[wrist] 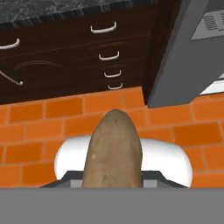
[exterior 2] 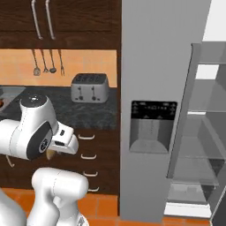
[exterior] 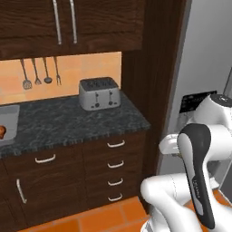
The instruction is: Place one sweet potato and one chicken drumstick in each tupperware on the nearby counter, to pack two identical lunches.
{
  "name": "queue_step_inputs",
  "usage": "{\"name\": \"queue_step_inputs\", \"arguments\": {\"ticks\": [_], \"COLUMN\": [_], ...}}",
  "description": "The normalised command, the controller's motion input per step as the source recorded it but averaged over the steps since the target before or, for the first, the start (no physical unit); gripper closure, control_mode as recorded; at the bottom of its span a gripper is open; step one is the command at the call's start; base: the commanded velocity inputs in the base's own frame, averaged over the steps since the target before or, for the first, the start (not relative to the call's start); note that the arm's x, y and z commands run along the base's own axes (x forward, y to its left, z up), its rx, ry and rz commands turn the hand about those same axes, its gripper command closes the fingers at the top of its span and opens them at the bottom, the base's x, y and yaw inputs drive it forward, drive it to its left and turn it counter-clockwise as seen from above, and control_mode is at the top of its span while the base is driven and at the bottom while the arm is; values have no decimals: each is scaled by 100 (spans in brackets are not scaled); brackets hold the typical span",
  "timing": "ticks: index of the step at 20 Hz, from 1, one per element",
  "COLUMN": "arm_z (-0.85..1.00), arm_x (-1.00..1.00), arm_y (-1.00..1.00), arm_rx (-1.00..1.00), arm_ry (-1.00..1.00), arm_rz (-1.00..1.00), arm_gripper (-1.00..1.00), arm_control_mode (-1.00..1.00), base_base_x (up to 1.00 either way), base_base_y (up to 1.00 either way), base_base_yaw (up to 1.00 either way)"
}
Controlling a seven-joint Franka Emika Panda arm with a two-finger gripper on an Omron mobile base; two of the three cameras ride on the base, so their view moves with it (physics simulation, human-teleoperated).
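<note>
Left base view: counter (exterior: 68, 120) carries a toaster (exterior: 99, 93); a tupperware (exterior: 8, 122) sits at its left end with a red-brown chicken drumstick (exterior: 2, 132) inside (cut by the frame edge).
Right base view: grey fridge (exterior 2: 163, 66) beside the counter, door open.
Hand view: gripper (wrist: 113, 181) clamped on a sweet potato (wrist: 113, 148), above the orange brick floor (wrist: 39, 113).

- The arm (exterior: 181, 190) has glossy white, rounded shells.
- A dark grey band (exterior: 199, 176) runs along one link.
- One joint cap (exterior 2: 33, 101) is dark grey, round.
</note>
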Motion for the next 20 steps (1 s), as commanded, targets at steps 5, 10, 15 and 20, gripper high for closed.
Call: {"name": "queue_step_inputs", "arguments": {"ticks": [5, 10, 15, 20], "arm_z": [0, 0, 0, 0], "arm_x": [0, 0, 0, 0], "arm_y": [0, 0, 0, 0], "arm_rx": [0, 0, 0, 0], "arm_ry": [0, 0, 0, 0], "arm_rz": [0, 0, 0, 0], "arm_gripper": [100, 100, 100, 100], "arm_control_mode": [100, 100, 100, 100], "base_base_x": [0, 0, 15, 71], "base_base_y": [100, 100, 100, 100], "base_base_yaw": [4, 2, 5, 1]}}
